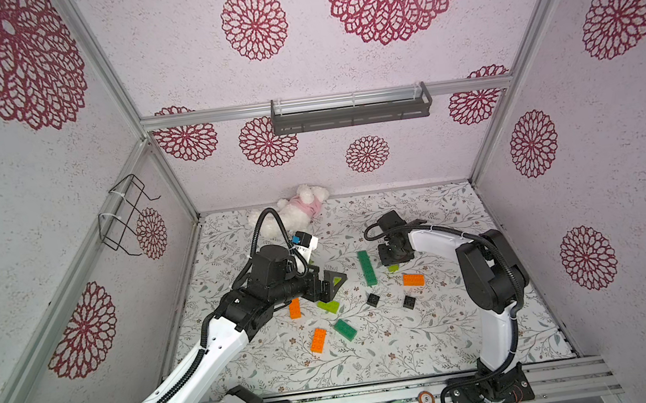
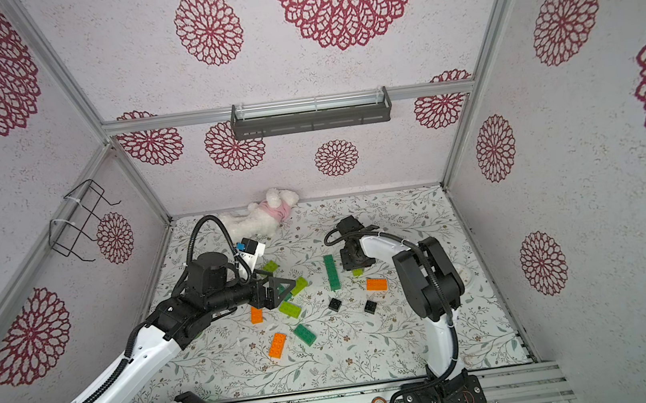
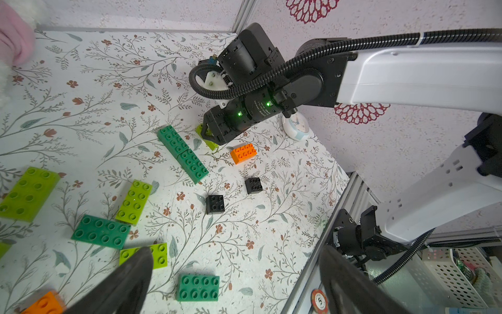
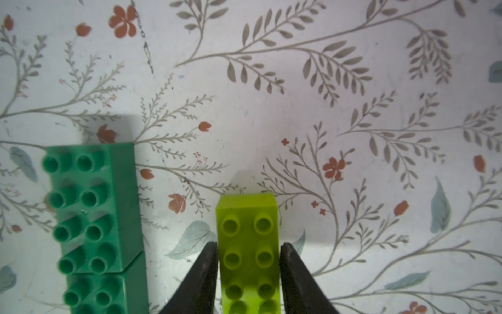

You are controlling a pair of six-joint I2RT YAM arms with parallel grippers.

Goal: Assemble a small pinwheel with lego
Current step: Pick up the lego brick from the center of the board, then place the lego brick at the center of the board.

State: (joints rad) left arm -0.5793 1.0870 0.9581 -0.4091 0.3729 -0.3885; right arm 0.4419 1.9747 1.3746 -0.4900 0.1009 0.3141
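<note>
Jaws of the right gripper (image 4: 248, 244) are closing on the lime brick's long sides. Just beside them, two dark green bricks (image 4: 95, 212) abut end to end. The left gripper (image 1: 331, 286) holds its jaws spread, empty. We judge assembly barely begun: none stacked.

A white plush toy (image 1: 298, 210) lies on the floral tabletop (image 1: 415, 350) by the back wall, below a gray shelf (image 1: 351, 117).
</note>
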